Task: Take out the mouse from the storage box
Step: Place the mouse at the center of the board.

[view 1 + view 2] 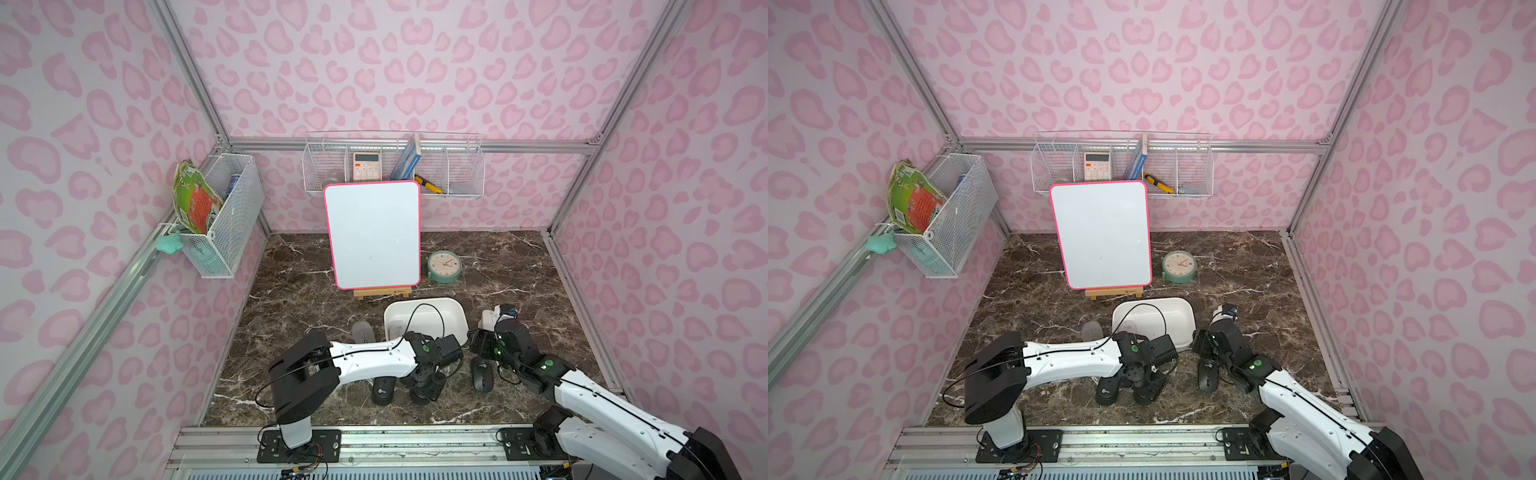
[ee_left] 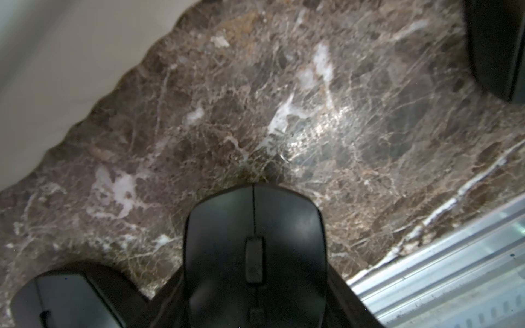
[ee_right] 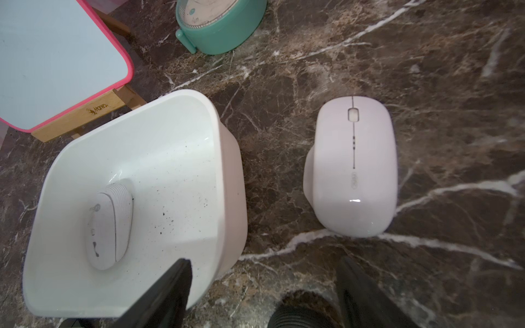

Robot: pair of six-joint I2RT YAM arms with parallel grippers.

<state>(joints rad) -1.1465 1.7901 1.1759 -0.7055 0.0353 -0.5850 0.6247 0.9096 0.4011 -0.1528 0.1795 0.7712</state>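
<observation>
Over the marble table (image 1: 299, 299), in both top views, the left gripper (image 1: 424, 395) (image 1: 1144, 395) points straight down close to the front rail. A first black mouse (image 1: 382, 390) lies just beside it on one side, and a second black mouse (image 1: 482, 374) lies near it on the other. Beyond it sits the storage box (image 1: 419, 300) (image 1: 1154, 300), and the right gripper (image 1: 476, 338) (image 1: 1198, 343) hovers at the box's corner.

From the left wrist, a third black mouse (image 2: 255, 250) lies lengthwise between the jaws. The dark fingers flank it, but I cannot tell whether they press on it or stand off it.

From the right wrist, the right gripper (image 3: 267, 289) has its jaws spread wide, released, with marble and the end of a black mouse showing between them. One finger (image 3: 170, 289) overlaps the box's near rim. The white mouse (image 3: 109, 224) lies on the floor inside the storage box (image 3: 230, 170), just ahead of that finger and apart from it. A larger white mouse (image 3: 352, 167) rests on the table outside the box, ahead of the other finger.
</observation>
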